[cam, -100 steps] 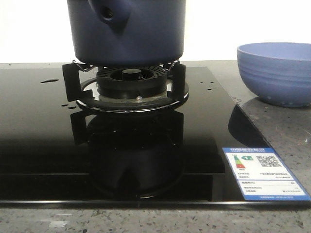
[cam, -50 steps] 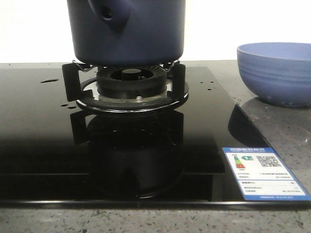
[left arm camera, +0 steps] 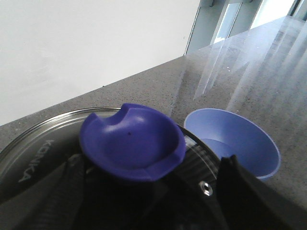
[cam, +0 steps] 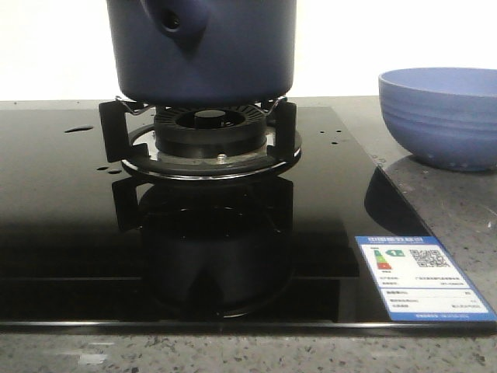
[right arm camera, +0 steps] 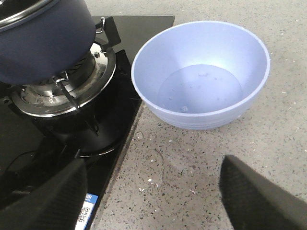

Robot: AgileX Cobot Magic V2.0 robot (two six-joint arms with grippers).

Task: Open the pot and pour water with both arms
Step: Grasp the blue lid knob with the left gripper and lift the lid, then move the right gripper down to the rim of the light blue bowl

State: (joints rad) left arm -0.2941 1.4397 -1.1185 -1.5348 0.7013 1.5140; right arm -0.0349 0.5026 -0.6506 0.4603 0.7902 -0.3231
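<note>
Pot (cam: 203,50) sits on the stove burner (cam: 208,140) beside the bowl (cam: 443,116). Left gripper (left arm camera: 148,191) spread apart over the lid knob (left arm camera: 132,141). Right gripper (right arm camera: 153,196) spread apart above the table (right arm camera: 192,167), empty.

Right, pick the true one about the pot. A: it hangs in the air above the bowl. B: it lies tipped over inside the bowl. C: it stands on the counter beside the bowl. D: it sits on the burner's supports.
D: in the front view the pot rests on the burner's supports, with the bowl off to its right on the counter.
</note>
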